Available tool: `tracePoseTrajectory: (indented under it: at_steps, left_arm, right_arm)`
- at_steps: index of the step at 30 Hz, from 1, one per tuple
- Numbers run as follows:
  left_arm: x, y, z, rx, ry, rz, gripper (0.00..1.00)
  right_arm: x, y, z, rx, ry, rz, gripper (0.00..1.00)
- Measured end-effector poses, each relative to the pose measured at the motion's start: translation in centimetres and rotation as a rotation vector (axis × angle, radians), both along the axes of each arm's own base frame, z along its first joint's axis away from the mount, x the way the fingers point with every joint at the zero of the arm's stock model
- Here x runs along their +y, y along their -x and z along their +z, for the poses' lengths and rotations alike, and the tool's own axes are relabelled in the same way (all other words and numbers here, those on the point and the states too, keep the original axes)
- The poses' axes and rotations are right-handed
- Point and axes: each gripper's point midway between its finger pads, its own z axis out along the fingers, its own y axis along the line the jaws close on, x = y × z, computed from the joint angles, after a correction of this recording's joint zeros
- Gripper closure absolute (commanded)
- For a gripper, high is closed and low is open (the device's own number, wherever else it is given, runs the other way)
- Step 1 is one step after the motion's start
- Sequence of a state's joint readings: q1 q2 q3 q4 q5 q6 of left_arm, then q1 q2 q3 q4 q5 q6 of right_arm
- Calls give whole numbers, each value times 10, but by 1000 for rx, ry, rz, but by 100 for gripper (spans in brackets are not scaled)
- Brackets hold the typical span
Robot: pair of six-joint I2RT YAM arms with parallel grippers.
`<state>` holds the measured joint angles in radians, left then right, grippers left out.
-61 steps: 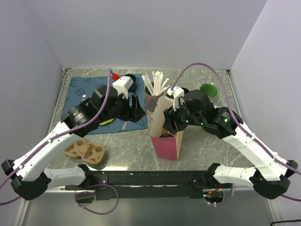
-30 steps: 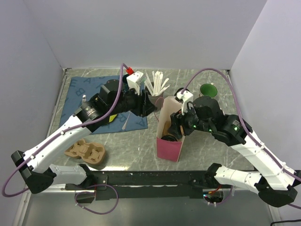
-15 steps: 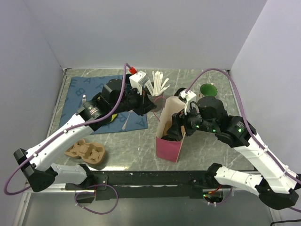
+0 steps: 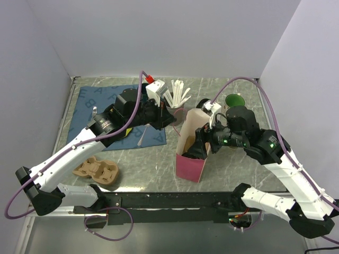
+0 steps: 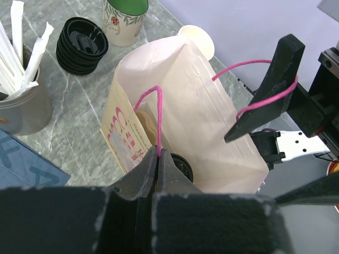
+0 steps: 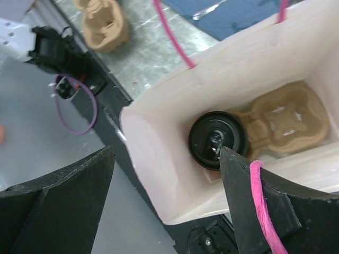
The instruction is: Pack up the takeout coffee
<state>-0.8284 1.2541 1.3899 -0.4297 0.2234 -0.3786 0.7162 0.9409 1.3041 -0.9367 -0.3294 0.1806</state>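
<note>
The takeout coffee (image 6: 218, 140) stands inside the pink paper bag (image 4: 190, 159), and only its round black lid (image 5: 184, 164) shows. It sits in a tan cup carrier (image 6: 286, 119) on the bag's floor. My left gripper (image 5: 159, 154) is shut on the bag's near pink string handle (image 5: 153, 114), at the bag's left rim (image 4: 172, 119). My right gripper (image 6: 167, 153) hangs open over the bag's mouth with nothing between its jaws. The other pink handle (image 6: 262, 206) is looped over its right finger (image 6: 249, 222). The same gripper (image 4: 204, 145) shows from above.
A second tan carrier (image 4: 97, 171) lies at the front left. Behind the bag stand a cup of wrapped straws (image 4: 174, 103), a stack of black lids (image 5: 82, 45), a green mug (image 4: 234, 100) and a pale paper cup (image 5: 198, 39). A blue mat (image 4: 98, 100) covers the back left.
My left gripper has closed on the bag's near handle. The right gripper's jaws have spread wider and lifted a little above the bag, whose top now stands more open.
</note>
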Motion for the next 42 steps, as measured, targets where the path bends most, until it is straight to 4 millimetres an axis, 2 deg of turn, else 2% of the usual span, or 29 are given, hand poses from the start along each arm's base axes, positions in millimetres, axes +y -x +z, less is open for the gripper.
tracePoseTrajectory:
  at_steps: [6,11,17,23,30,42]
  left_arm:
    - [0,1,0,-1,1,-2,99]
    - [-1,1,3,-5,4,-3,99]
    - [0,0,7,-19,4,2,99]
    - [0,0,9,-32,-1,-2,99]
    - [0,2,9,-30,2,-12,99]
    - [-2,4,11,-32,9,-25,99]
  right_arm:
    - [8,12,7,23,-43,82,13]
    - [11,13,13,45,-43,104,13]
    - [-2,17,11,107,21,72,13]
    - [-20,33,8,173,89,57,15]
    - [-25,46,3,239,116,76,16]
    - [-17,39,25,215,95,102,14]
